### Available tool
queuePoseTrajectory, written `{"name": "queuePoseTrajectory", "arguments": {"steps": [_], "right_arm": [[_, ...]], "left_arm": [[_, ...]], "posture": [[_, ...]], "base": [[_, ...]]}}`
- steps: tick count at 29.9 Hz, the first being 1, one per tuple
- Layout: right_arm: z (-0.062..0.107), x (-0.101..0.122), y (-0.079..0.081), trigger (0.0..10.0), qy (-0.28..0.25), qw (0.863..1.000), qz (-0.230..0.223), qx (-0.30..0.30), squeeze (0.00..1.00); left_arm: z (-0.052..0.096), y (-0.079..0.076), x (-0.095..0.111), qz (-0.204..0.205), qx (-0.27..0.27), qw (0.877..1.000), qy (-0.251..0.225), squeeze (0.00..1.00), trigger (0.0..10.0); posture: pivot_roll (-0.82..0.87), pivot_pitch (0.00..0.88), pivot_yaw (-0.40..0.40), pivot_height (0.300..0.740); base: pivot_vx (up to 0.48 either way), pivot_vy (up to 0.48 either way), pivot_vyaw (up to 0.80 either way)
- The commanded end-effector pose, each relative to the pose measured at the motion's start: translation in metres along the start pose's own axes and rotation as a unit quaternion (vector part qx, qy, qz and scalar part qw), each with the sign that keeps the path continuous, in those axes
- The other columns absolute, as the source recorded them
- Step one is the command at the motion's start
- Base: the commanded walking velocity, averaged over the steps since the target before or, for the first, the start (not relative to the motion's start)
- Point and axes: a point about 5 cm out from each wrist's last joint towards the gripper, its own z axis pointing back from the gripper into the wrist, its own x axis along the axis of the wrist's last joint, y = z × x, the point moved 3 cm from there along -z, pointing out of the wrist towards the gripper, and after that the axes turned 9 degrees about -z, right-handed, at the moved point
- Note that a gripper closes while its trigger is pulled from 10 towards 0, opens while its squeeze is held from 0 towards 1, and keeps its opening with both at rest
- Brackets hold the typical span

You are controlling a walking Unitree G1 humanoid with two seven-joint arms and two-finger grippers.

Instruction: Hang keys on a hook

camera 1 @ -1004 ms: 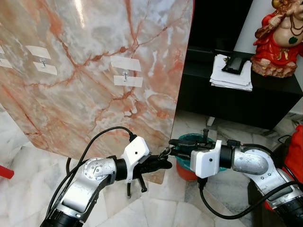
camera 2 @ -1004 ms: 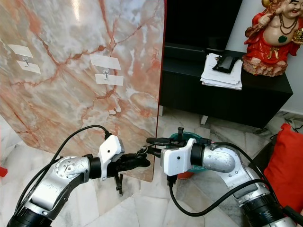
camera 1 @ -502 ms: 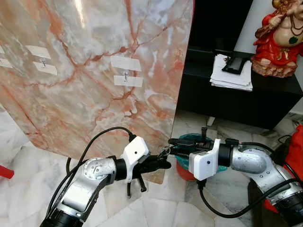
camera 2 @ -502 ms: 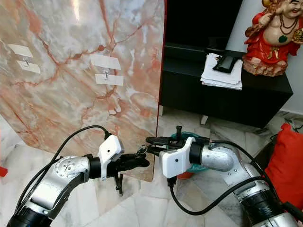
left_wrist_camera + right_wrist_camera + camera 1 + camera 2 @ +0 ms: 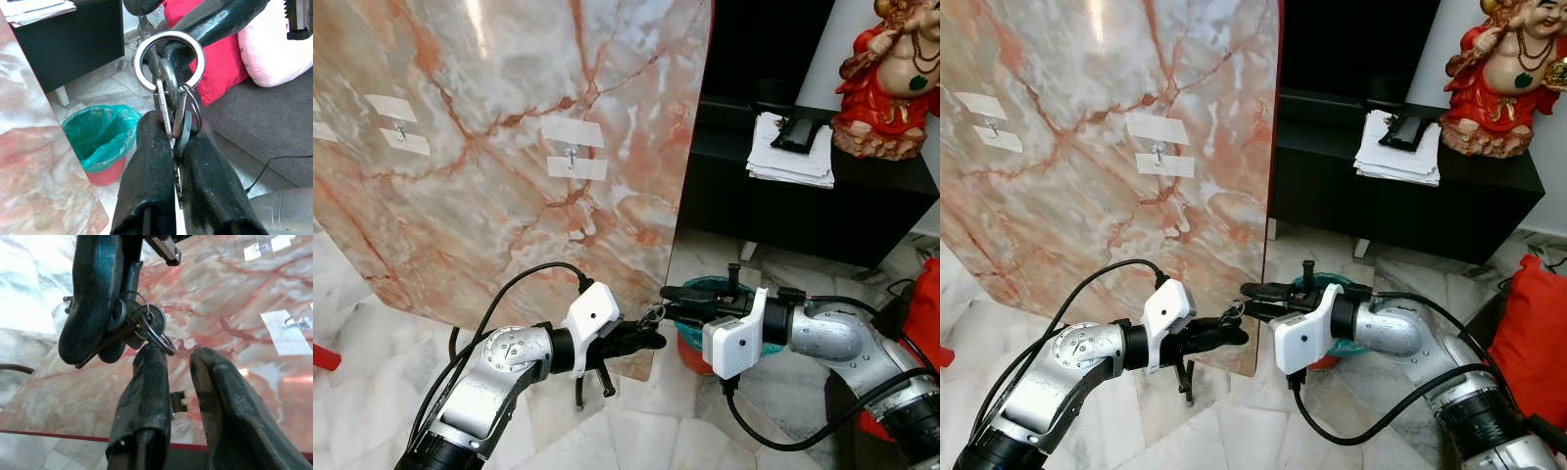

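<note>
**Keys passing between two grippers, low in front of the hook panel**

Clamped jaws of the left gripper (image 5: 173, 147) pinch the keys (image 5: 173, 110); the right gripper (image 5: 183, 367) is spread apart, one fingertip against the key ring (image 5: 168, 61). Both meet well below the nearest hook (image 5: 571, 154) on the marble panel (image 5: 489, 117). Judged risk: if the left lets go while only that one finger touches the ring, the keys may slide off. No readable writing.

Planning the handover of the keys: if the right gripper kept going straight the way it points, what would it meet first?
The right gripper points at the left gripper. It would likely meet the keys pinched there first, one finger already at the ring.
</note>
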Motion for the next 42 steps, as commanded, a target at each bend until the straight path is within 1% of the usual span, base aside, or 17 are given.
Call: {"name": "queuePoseTrajectory", "arguments": {"steps": [1, 9, 14, 16, 19, 21, 26, 31, 33, 35, 40, 42], "right_arm": [[0.002, -0.005, -0.004, 10.0, 0.016, 1.000, 0.021, -0.003, 0.00], [0.003, -0.010, -0.001, 10.0, 0.027, 0.999, 0.042, -0.001, 0.00], [0.002, -0.009, -0.005, 10.0, 0.023, 0.998, 0.050, -0.013, 0.00], [0.002, -0.009, -0.008, 10.0, 0.021, 0.997, 0.067, -0.024, 0.00], [0.002, -0.009, -0.010, 10.0, 0.021, 0.997, 0.073, -0.028, 0.00], [0.001, -0.008, -0.010, 10.0, 0.022, 0.995, 0.096, -0.026, 0.00], [0.002, -0.009, -0.011, 10.0, 0.021, 0.993, 0.113, -0.033, 0.00], [-0.001, -0.010, -0.008, 10.0, 0.018, 0.993, 0.112, -0.035, 0.00], [-0.002, -0.009, -0.007, 10.0, 0.016, 0.992, 0.121, -0.034, 0.00], [-0.003, -0.008, -0.006, 10.0, 0.013, 0.992, 0.122, -0.033, 0.00], [-0.006, -0.007, 0.002, 10.0, 0.008, 0.992, 0.124, -0.018, 0.00], [-0.007, -0.008, 0.008, 10.0, 0.008, 0.994, 0.106, -0.006, 0.00]], "left_arm": [[-0.003, -0.004, 0.001, -0.006, -0.016, 1.000, 0.004, 0.00, 10.0], [-0.003, -0.004, 0.001, -0.006, -0.016, 1.000, 0.003, 0.00, 10.0], [-0.003, -0.004, 0.001, -0.005, -0.015, 1.000, 0.003, 0.00, 10.0], [-0.003, -0.004, 0.001, -0.006, -0.015, 1.000, 0.003, 0.00, 10.0], [-0.003, -0.004, 0.001, -0.006, -0.015, 1.000, 0.003, 0.00, 10.0], [-0.003, -0.005, 0.001, -0.006, -0.015, 1.000, 0.003, 0.00, 10.0], [-0.003, -0.005, 0.001, -0.006, -0.016, 1.000, 0.003, 0.00, 10.0], [-0.004, -0.005, 0.001, -0.005, -0.015, 1.000, 0.002, 0.00, 10.0], [-0.003, -0.005, 0.001, -0.006, -0.015, 1.000, 0.002, 0.00, 10.0], [-0.004, -0.005, 0.001, -0.006, -0.015, 1.000, 0.002, 0.00, 10.0], [-0.004, -0.005, 0.001, -0.005, -0.015, 1.000, 0.002, 0.00, 10.0], [-0.004, -0.005, 0.001, -0.006, -0.015, 1.000, 0.002, 0.00, 10.0]], "posture": [[0.01, 0.074, 0.007, 0.740], [0.01, 0.074, 0.006, 0.740], [0.01, 0.075, 0.005, 0.740], [0.01, 0.075, 0.006, 0.740], [0.01, 0.075, 0.006, 0.740], [0.01, 0.075, 0.005, 0.740], [0.01, 0.075, 0.005, 0.740], [0.01, 0.075, 0.005, 0.740], [0.01, 0.075, 0.005, 0.740], [0.01, 0.075, 0.003, 0.740], [0.01, 0.076, 0.002, 0.740], [0.01, 0.076, 0.002, 0.740]], "base": [[0.000, 0.000, 0.00], [0.000, 0.000, 0.00], [0.000, 0.000, 0.00], [0.000, 0.000, 0.00], [0.000, 0.000, 0.00], [0.000, 0.000, 0.00], [0.000, 0.000, 0.00], [0.000, 0.000, 0.00], [0.000, 0.000, 0.00], [0.000, 0.000, 0.00], [0.000, 0.000, 0.00], [0.000, 0.000, 0.00]]}}
